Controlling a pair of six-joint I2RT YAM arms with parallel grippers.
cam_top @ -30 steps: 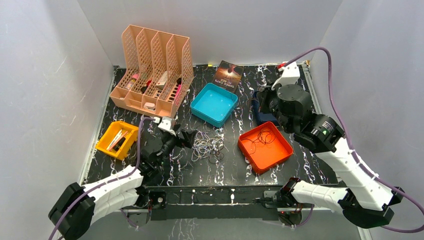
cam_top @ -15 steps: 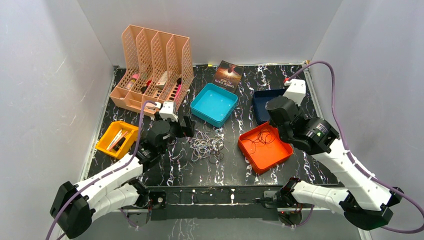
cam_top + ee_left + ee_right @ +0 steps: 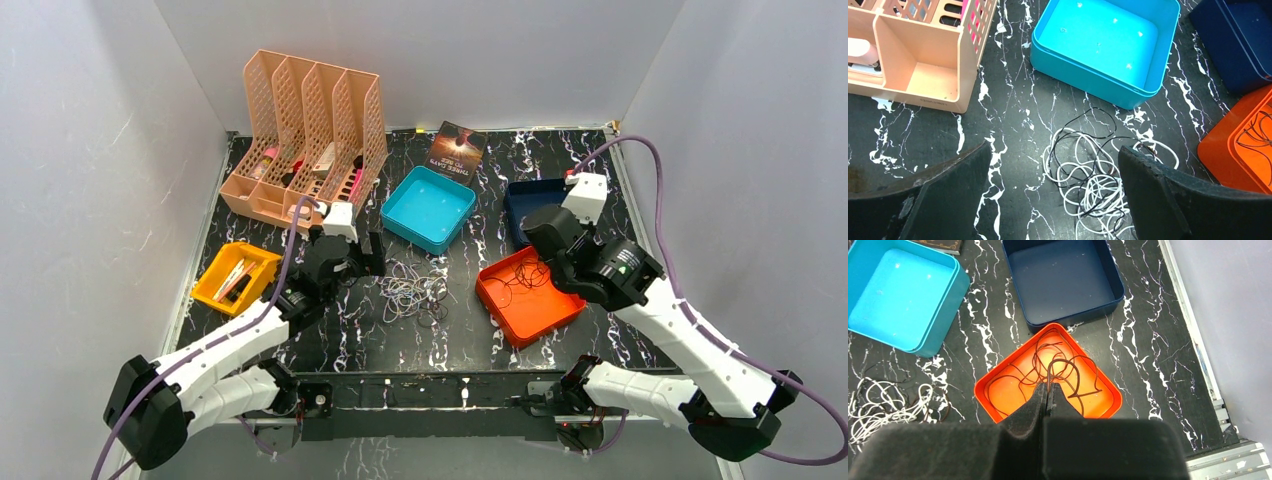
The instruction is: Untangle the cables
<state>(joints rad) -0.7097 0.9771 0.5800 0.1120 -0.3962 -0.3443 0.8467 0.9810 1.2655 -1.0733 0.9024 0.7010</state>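
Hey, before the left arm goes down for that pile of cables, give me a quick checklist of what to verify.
1. Left gripper open: ok.
2. Tangle framed between its fingers in the wrist view: ok.
3. Right gripper away from the tangle: ok, shut above the orange tray.
4. Right gripper free of cable: cannot tell; a dark cable runs up to its tips.
5. White and dark cords apart in the tangle: not ok, intertwined.
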